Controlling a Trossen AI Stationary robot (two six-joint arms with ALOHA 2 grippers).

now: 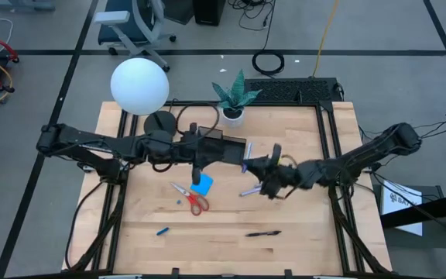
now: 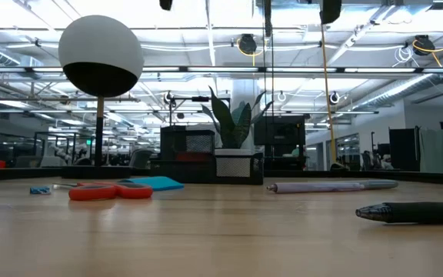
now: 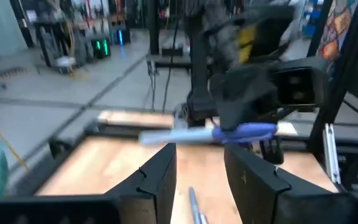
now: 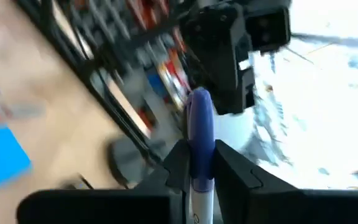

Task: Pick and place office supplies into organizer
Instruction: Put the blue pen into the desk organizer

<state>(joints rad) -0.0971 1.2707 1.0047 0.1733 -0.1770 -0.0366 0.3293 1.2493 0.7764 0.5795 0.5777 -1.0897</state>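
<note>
red scissors, blue note pad, black pen

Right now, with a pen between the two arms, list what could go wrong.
1. The right end effector pinches the grey-and-blue pen near one end, so it may pivot or slip.
2. The left end effector faces that pen with open fingers; closing off-centre could knock it loose.
3. Both arms crowd together beside the organizer, above the note pad and scissors; a dropped pen could land among them.

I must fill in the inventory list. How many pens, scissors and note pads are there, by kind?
Pens: 4 (held pen in right gripper, two lying pens, black pen)
Scissors: 1
Note pad: 1
Total: 6
</note>
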